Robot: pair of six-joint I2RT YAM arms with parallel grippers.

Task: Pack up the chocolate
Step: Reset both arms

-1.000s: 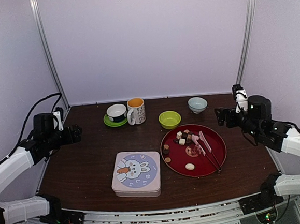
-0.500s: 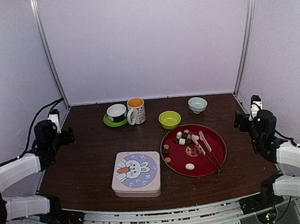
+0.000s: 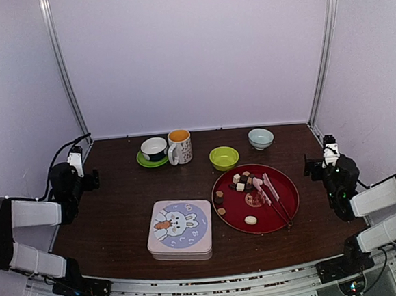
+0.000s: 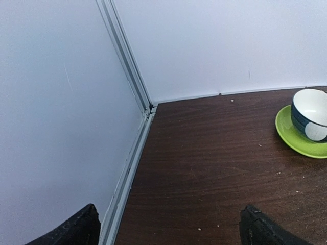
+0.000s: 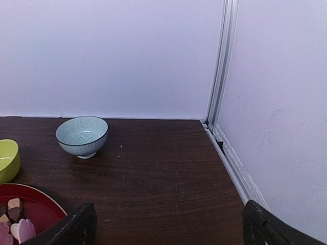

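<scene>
Top view: the chocolate (image 3: 240, 180) sits on the red tray (image 3: 292, 194), near the right gripper's (image 3: 314, 168) left and well right of the left gripper (image 3: 89, 178). Both arms have folded back toward the side walls; the chocolate is unmoved.

Left wrist: the jaws are spread and empty over bare table, wall rail (image 4: 127, 168) beside them.

Right wrist: the jaws are spread and empty, chocolate low left, open wood ahead.

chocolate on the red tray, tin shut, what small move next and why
Probably swing the left claw in over the bunny tin to open it: the tin is closed, the chocolate lies on the red tray, and it and the right claw hang open and empty.
</scene>
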